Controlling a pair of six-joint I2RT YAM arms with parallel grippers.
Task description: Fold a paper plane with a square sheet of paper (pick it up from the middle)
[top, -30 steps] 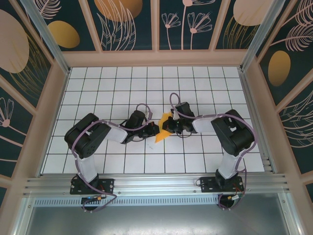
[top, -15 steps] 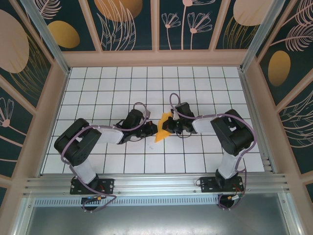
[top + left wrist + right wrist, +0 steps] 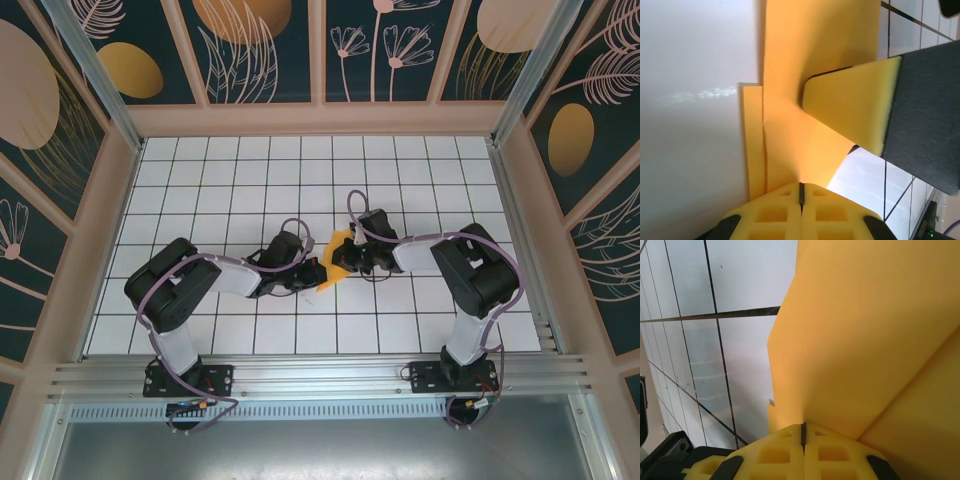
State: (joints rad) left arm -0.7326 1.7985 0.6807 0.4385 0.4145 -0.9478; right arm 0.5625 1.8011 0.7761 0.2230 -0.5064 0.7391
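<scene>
Left fingers [image 3: 801, 195], at the bottom of the left wrist view, are pressed together and pinch the near edge of the paper [image 3: 810, 45]. The orange-yellow paper comes out of their seam and spreads away over the white desk [image 3: 690, 125]. A narrow strip of a lower layer shows along its left side, so it is already partly folded. Farther along, one yellow pad of the right fingers [image 3: 852, 110], on a dark grey backing, lies over the paper from the right. Beyond it are a few grid tiles.

Right fingers [image 3: 803, 435], at the bottom of their own wrist view, are likewise closed tight on the paper [image 3: 855, 330]. It fans out from their seam, up and to the right. A straight edge runs slantwise across the lower right; whether it is a fold or another layer I cannot tell. To the left lies the desk [image 3: 740, 280] with its dark grid lines.

From above, the arm bases sit at the near rail and both arms bend inward. The left fingers [image 3: 316, 270] and right fingers [image 3: 341, 262] meet just beside each other near the middle of the desk [image 3: 200, 180]. The paper [image 3: 341, 239] is caught between them, and an orange band of it shows between the black grippers. At the far side stand dark walls [image 3: 270, 60] with plant prints and orange ovals.
</scene>
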